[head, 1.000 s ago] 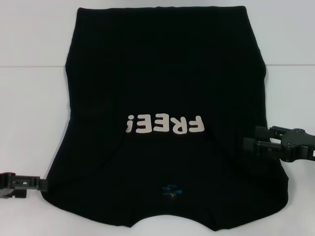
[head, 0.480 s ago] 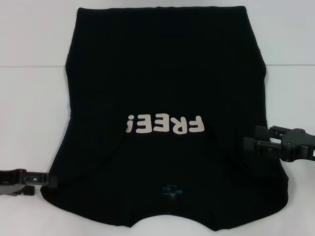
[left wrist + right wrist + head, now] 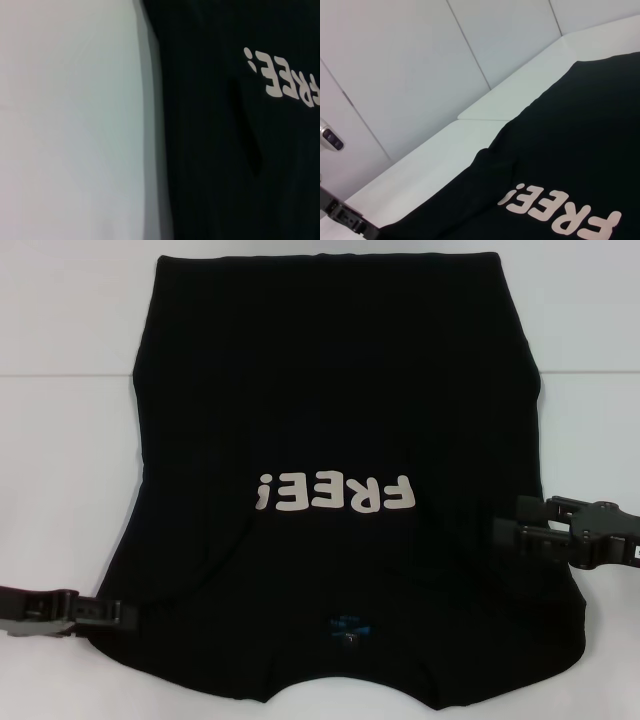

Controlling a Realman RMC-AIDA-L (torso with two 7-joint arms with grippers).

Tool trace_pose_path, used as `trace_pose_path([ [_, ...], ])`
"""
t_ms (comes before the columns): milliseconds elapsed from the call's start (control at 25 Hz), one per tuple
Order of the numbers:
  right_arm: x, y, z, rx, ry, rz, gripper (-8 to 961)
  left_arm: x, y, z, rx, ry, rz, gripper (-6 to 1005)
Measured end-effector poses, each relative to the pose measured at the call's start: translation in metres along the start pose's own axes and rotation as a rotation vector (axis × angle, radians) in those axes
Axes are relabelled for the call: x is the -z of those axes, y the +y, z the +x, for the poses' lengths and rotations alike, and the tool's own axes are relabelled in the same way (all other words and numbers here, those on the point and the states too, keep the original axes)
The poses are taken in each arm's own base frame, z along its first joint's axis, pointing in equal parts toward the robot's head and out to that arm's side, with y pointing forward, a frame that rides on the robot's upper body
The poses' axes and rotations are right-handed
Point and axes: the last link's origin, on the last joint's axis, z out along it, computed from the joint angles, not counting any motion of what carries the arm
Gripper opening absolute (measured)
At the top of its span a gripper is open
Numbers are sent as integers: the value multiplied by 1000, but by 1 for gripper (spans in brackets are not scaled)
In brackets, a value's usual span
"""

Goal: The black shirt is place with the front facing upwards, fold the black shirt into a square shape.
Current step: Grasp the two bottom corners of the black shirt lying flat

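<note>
White tabletop (image 3: 60,490) fills the left third of the head view, bare from the top edge down to the lower left corner, where the left gripper (image 3: 128,613) reaches in level from the frame edge. Its black fingers lie against the left edge of the large black short-sleeved fabric shirt (image 3: 330,390); whether they are parted or closed on the cloth I cannot tell. The shirt lies flat across the middle of the frame, front up, its far hem straight along the top edge and its sides flaring outward toward the bottom. Cream "FREE!" lettering (image 3: 333,494) sits at centre, upside down, with a small blue neck label (image 3: 348,628) below it near the scalloped lower edge. At the right, the right gripper (image 3: 512,523) comes in from the frame edge at mid-height, its two fingers wide open over the shirt's right margin. White surface stays open above it in the upper right.
</note>
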Motion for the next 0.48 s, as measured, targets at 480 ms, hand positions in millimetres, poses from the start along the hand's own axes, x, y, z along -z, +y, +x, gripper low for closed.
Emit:
trace_pose_path([
  [480,9,-6,-3,-64,22,22,806,-1,-3,1,-5,11,20,496],
])
